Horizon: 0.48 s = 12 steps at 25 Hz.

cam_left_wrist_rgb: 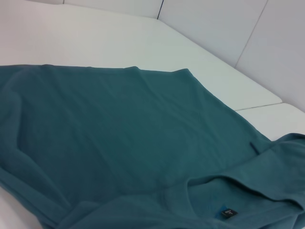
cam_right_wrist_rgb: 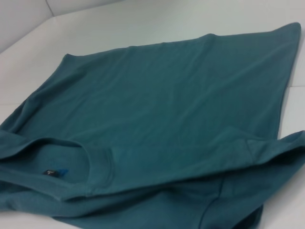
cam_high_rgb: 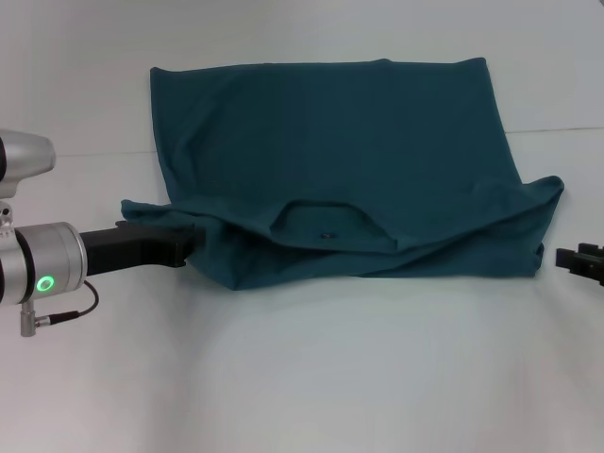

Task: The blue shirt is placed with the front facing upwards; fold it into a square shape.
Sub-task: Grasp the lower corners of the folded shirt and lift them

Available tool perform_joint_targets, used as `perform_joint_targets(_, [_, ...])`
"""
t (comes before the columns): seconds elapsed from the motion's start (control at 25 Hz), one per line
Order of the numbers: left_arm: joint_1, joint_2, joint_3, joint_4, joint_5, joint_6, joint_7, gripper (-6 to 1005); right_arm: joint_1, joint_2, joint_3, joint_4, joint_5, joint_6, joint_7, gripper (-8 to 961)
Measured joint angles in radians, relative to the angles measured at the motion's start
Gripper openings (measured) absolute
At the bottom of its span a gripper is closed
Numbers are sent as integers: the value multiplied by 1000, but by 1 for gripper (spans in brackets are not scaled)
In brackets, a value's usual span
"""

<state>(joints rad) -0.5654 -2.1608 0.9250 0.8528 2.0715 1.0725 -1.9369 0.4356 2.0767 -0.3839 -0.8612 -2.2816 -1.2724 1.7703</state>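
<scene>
Nearest, at the lower left of the head view, the left gripper reaches in low and meets the near left corner of the blue shirt, where its tips run under or into the cloth, so I cannot tell whether it is open or closed on the fabric. At the right edge, the right gripper sits just clear of the shirt's near right corner, apparently holding nothing, though too little of it shows to say whether it is open. Between them the near edge of the shirt lies folded over itself in a loose band, with the collar and its small dark label facing up at the centre. Beyond that band the rest of the shirt spreads flat across the white worktop toward the upper part of the frame, mildly wrinkled. This looks like an early fold, with the collar end turned inward and far from a square. Next, the move probably calls for both near corners to be secured evenly and carried toward the far hem, keeping the fold line straight.
</scene>
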Motion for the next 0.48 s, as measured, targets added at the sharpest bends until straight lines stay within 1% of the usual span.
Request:
perform_joint_targets(0.04, [0,0,0,0,0,0,0,-1,4,1,-1,9,0,8,0,206])
perform_joint_targets(0.24, [3,-1,1,0,-3,0,0,-1,11,9,-15,47,2,50,-19,408])
perform_joint_targets(0.36, [3,-1,2,0,-5,0,1,-1,11,9,-16,61,2,69,-26,635])
perform_joint_targets(0.48, [2,-1,2,0,-6,0,1,-1,13,9,-17,70,3,81,-31,649])
